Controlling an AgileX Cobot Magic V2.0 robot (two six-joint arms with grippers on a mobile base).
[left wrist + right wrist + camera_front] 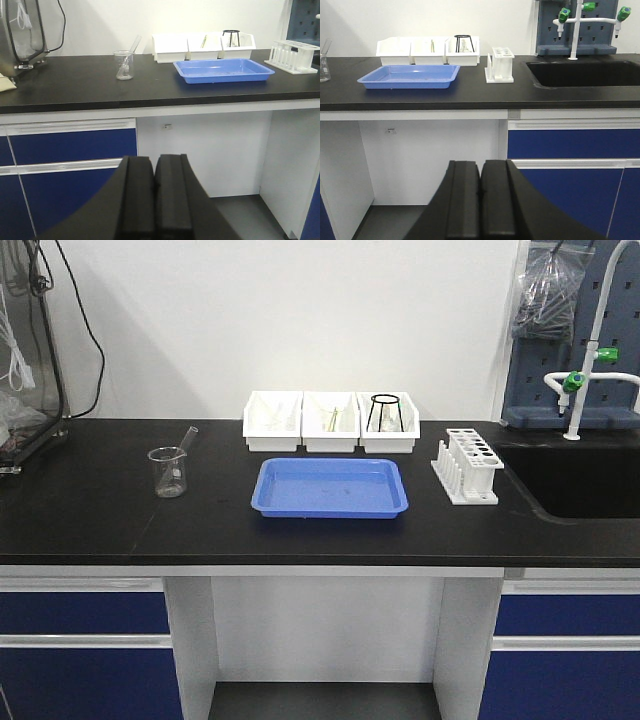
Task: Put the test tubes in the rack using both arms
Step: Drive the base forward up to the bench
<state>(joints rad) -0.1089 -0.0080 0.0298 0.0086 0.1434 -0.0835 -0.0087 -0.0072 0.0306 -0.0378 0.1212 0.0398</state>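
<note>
The white rack [468, 466] stands on the black counter right of the blue tray [330, 488]; it also shows in the wrist views as the rack [292, 56] and rack [501, 65]. A slim clear test tube [188, 437] leans out of the glass beaker [168, 472] at the left. Faint slim glass pieces lie in the middle white bin [331, 420]. My left gripper [154, 162] is shut and empty, low in front of the blue cabinet doors, below counter height. My right gripper [481, 167] is likewise shut and empty below the counter. Neither arm appears in the front view.
Three white bins [273, 420] line the back of the counter; the right one holds a black wire tripod [384, 412]. A black sink [580, 480] with a white faucet [575, 390] lies right of the rack. A metal-framed device [25, 350] stands at far left.
</note>
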